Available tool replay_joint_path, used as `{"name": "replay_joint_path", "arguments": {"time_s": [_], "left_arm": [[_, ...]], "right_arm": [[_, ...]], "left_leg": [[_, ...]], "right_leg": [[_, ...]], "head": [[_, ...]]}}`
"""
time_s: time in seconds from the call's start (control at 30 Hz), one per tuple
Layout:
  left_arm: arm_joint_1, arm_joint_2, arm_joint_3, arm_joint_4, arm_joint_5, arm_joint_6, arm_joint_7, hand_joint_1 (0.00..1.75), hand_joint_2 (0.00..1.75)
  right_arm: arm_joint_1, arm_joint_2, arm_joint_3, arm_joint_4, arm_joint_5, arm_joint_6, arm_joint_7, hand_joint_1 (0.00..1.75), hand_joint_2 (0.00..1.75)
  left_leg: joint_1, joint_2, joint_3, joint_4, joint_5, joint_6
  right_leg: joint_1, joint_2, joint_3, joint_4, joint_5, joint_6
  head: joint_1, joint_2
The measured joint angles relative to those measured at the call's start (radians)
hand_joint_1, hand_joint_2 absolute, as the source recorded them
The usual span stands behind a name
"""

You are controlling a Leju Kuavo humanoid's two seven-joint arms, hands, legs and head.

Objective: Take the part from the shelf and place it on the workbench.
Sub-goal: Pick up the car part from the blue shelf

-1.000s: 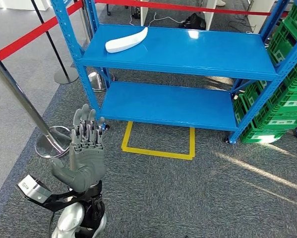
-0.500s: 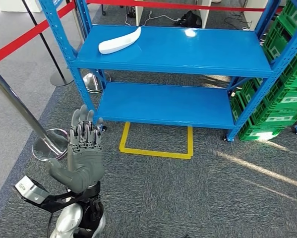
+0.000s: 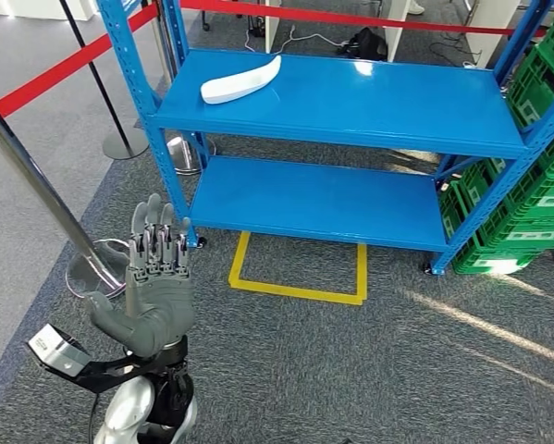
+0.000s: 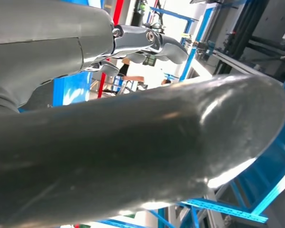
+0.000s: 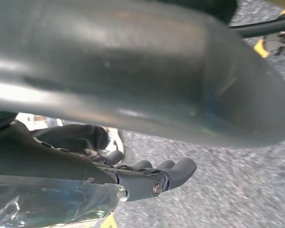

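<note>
- The shelf [image 3: 343, 97] is bright blue on its frame and both boards.
- The part [image 3: 240, 81], on the shelf's upper board, is plain white.
- The left hand [image 3: 157, 296], in front of the shelf, is matt grey with silver finger joints.
- The floor marking [image 3: 298, 274] just in front of the shelf is a yellow outline on speckled grey carpet [image 3: 400, 370].
- The crates [image 3: 532, 199] beside the shelf are green with white labels.
- The barrier tape [image 3: 64, 67] beside the shelf is red.
</note>
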Motion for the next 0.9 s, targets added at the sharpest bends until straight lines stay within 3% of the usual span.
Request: {"name": "replay_joint_path", "arguments": {"time_s": [0.17, 0.2, 0.27, 0.3, 0.33, 0.37, 0.4, 0.47, 0.5, 0.57, 0.67, 0.73, 0.8, 0.87, 0.9], "left_arm": [[0.002, -0.001, 0.001, -0.007, 0.0, 0.0, 0.0, 0.0, 0.0], [0.002, -0.002, 0.001, -0.01, 0.0, 0.0, 0.0, 0.0, 0.0], [0.003, -0.002, 0.001, -0.011, -0.001, 0.0, 0.0, 0.0, 0.0], [0.004, -0.002, 0.001, -0.011, 0.0, 0.0, 0.0, 0.0, 0.0], [0.004, -0.001, 0.001, -0.011, 0.0, 0.0, 0.0, 0.0, 0.0], [0.005, -0.001, 0.001, -0.011, 0.0, 0.0, 0.0, 0.0, 0.0], [0.005, 0.0, 0.002, -0.012, 0.0, 0.0, 0.0, 0.0, 0.0], [0.005, 0.0, 0.002, -0.012, 0.0, 0.0, 0.0, 0.0, 0.0], [0.005, 0.0, 0.002, -0.013, 0.0, 0.0, 0.0, 0.0, 0.0], [0.006, -0.001, 0.002, -0.013, 0.0, 0.0, 0.0, 0.0, 0.0], [0.007, -0.003, 0.002, -0.014, 0.0, 0.0, 0.0, 0.0, 0.0], [0.006, -0.005, 0.002, -0.016, 0.0, 0.0, 0.0, 0.0, 0.0], [0.007, -0.006, 0.002, -0.016, 0.0, 0.0, 0.0, 0.0, 0.0], [0.008, -0.005, 0.002, -0.016, 0.0, 0.0, 0.0, 0.0, 0.0], [0.008, -0.005, 0.002, -0.016, 0.0, 0.0, 0.0, 0.0, 0.0]], "right_arm": [[0.002, 0.0, 0.001, 0.0, 0.001, 0.001, 0.0, 0.0, 0.0], [0.002, 0.0, 0.001, 0.0, 0.001, 0.001, 0.0, 0.0, 0.0], [0.001, 0.0, 0.001, 0.0, 0.001, 0.001, 0.0, 0.0, 0.0], [0.001, 0.0, 0.001, 0.0, 0.001, 0.001, 0.0, 0.0, 0.0], [0.001, 0.0, 0.001, 0.0, 0.001, 0.001, 0.0, 0.0, 0.0], [0.002, 0.0, 0.001, 0.0, 0.001, 0.001, 0.001, 0.0, 0.0], [0.002, 0.0, 0.001, 0.0, 0.002, 0.001, 0.001, 0.0, 0.0], [0.003, -0.001, 0.001, 0.0, 0.002, 0.002, 0.001, 0.0, 0.0], [0.003, -0.001, 0.002, 0.0, 0.002, 0.002, 0.001, 0.0, 0.0], [0.001, -0.001, 0.003, 0.0, 0.002, 0.002, 0.001, 0.0, 0.0], [-0.002, -0.001, 0.005, 0.0, 0.002, 0.002, 0.001, 0.0, 0.0], [-0.003, -0.001, 0.006, 0.0, 0.003, 0.002, 0.001, 0.0, 0.0], [-0.002, -0.001, 0.006, 0.0, 0.003, 0.002, 0.0, 0.0, 0.0], [0.0, -0.001, 0.006, 0.0, 0.003, 0.002, 0.0, 0.0, 0.0], [0.001, -0.001, 0.006, 0.0, 0.003, 0.002, 0.0, 0.0, 0.0]], "left_leg": [[0.001, 0.002, 0.001, 0.017, -0.019, -0.027], [0.001, 0.003, -0.02, 0.057, -0.037, -0.032], [0.002, 0.003, -0.101, 0.192, -0.085, -0.039], [0.002, 0.003, -0.146, 0.254, -0.099, -0.041], [0.002, 0.003, -0.18, 0.289, -0.093, -0.041], [0.002, 0.003, -0.197, 0.288, -0.065, -0.04], [0.002, 0.004, -0.195, 0.251, -0.019, -0.039], [0.001, 0.006, -0.155, 0.125, 0.079, -0.038], [0.001, 0.008, -0.133, 0.071, 0.099, -0.033], [-0.001, 0.01, -0.113, 0.026, 0.094, -0.019], [0.002, 0.007, -0.104, 0.019, 0.079, 0.005], [0.004, 0.007, -0.095, 0.017, 0.07, 0.017], [0.002, 0.008, -0.088, 0.017, 0.061, 0.024], [0.0, 0.005, -0.081, 0.017, 0.054, 0.027], [0.0, 0.004, -0.078, 0.017, 0.052, 0.027]], "right_leg": [[0.001, 0.001, 0.029, -0.03, -0.02, -0.027], [-0.001, 0.0, 0.039, -0.034, -0.022, -0.033], [-0.002, -0.001, 0.053, -0.036, -0.031, -0.04], [-0.002, -0.001, 0.06, -0.036, -0.038, -0.041], [-0.002, 0.0, 0.068, -0.036, -0.045, -0.041], [-0.003, 0.001, 0.078, -0.036, -0.054, -0.04], [-0.004, 0.003, 0.091, -0.036, -0.064, -0.037], [-0.004, 0.006, 0.115, -0.035, -0.087, -0.027], [-0.003, 0.007, 0.123, -0.034, -0.099, -0.021], [0.002, 0.006, 0.13, -0.04, -0.114, -0.011], [0.001, 0.001, 0.14, -0.04, -0.129, 0.001], [0.001, 0.0, 0.1, 0.042, -0.169, 0.007], [0.001, 0.0, 0.013, 0.183, -0.219, 0.009], [0.002, 0.0, -0.05, 0.265, -0.228, 0.008], [0.002, 0.0, -0.063, 0.275, -0.222, 0.007]], "head": [[-0.007, 0.0], [-0.009, 0.0], [-0.013, 0.0], [-0.012, 0.0], [-0.013, 0.0], [-0.013, 0.0], [-0.013, 0.0], [-0.014, 0.0], [-0.016, 0.0], [-0.016, 0.0], [-0.01, 0.0], [-0.007, 0.0], [-0.006, 0.0], [-0.006, 0.0], [-0.006, 0.0]]}}
